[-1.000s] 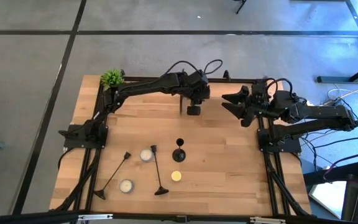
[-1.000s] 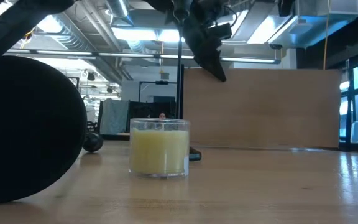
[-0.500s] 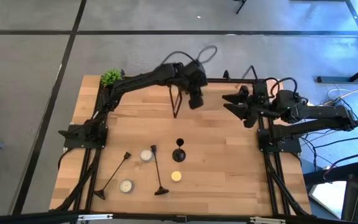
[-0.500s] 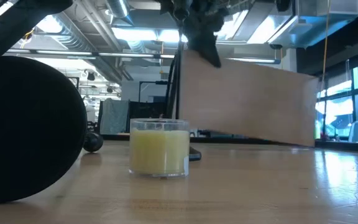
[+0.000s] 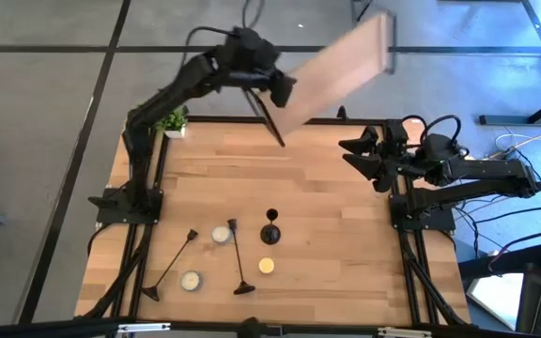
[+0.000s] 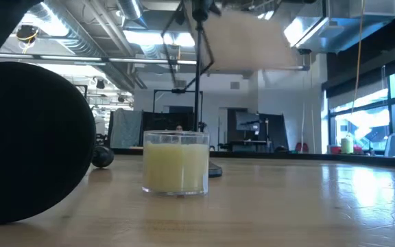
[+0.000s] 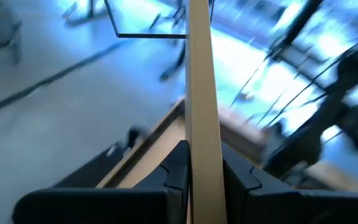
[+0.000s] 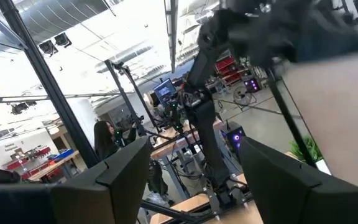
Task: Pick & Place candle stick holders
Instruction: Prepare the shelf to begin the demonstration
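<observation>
Counting three candle stick holders, all black, all on the table and none of them gripped. The short candle stick holder (image 5: 270,228) stands upright near the table's middle. The first tall candle stick holder (image 5: 238,255) lies flat just to its left, round base toward the edge where the low camera sits. The second tall candle stick holder (image 5: 171,264) lies flat too, slanted, closer to the left edge, with its base near the left corner on the low camera's side.

Three candles sit among them. One white candle (image 5: 221,234) rests between the two tall holders' cup ends, and the other white candle (image 5: 191,280) lies between their bases. The yellow candle (image 5: 267,266) sits just in front of the short holder. Any label on its glass cannot be read from the low view.

One small green plant (image 5: 170,120) occupies the far left corner.

Up high over the far edge, the left pincer (image 5: 275,89) is clamped on the edge of a pale wooden board (image 5: 336,70), tilted in the air, with a thin black rod (image 5: 269,120) slanting below it. The right pincer (image 5: 353,153) hovers by the right edge, fingers spread, holding nothing.

Beyond the table, one person (image 8: 104,144) is visible in the room.
</observation>
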`<state>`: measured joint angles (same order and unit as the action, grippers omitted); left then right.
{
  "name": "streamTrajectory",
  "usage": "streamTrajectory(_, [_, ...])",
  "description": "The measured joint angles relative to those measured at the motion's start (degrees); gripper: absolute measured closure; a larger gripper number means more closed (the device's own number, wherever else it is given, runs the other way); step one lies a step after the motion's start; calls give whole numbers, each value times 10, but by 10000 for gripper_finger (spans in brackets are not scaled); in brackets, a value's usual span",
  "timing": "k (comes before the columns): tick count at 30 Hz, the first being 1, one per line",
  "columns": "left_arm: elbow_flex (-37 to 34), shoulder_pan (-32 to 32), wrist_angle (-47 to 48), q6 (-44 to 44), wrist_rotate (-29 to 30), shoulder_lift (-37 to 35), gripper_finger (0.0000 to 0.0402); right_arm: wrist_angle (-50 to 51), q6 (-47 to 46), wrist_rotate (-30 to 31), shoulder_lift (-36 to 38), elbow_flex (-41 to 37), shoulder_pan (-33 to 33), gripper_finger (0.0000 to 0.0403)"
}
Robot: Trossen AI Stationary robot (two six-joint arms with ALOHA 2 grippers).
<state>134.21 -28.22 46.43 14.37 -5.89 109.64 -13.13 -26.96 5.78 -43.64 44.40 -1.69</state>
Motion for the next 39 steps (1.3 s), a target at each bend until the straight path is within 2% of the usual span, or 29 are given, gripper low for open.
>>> streamTrajectory(3, [0, -6, -43, 15, -47, -6, 362, 0, 0, 0, 0, 0, 0, 153])
streamTrajectory(7, [-2, -9, -75, 77, -103, -19, 362, 0, -9, 7, -2, 0, 0, 153])
streamTrajectory(10, [-2, -9, -112, 98, -125, -30, 362, -8, -22, 8, -2, 0, 0, 153])
streamTrajectory(15, [-1, -10, -174, 139, -146, -41, 362, -45, -72, -43, -3, 0, 0, 153])
streamTrajectory(18, [-1, -13, -207, 169, -158, -49, 362, -84, -84, -43, -6, 0, -4, 153])
streamTrajectory(23, [-1, -13, -241, 189, -165, -63, 362, -136, -39, 32, -4, 0, -15, 153])
streamTrajectory(33, [-1, 8, -271, 215, -168, -76, 362, -147, 121, 244, 16, 0, -18, 153])
streamTrajectory(36, [-1, 18, -266, 215, -168, -76, 362, -191, 149, 271, 17, 0, -14, 153])
streamTrajectory(39, [-1, 28, -256, 215, -170, -76, 362, -253, 171, 250, 17, 0, -5, 153])
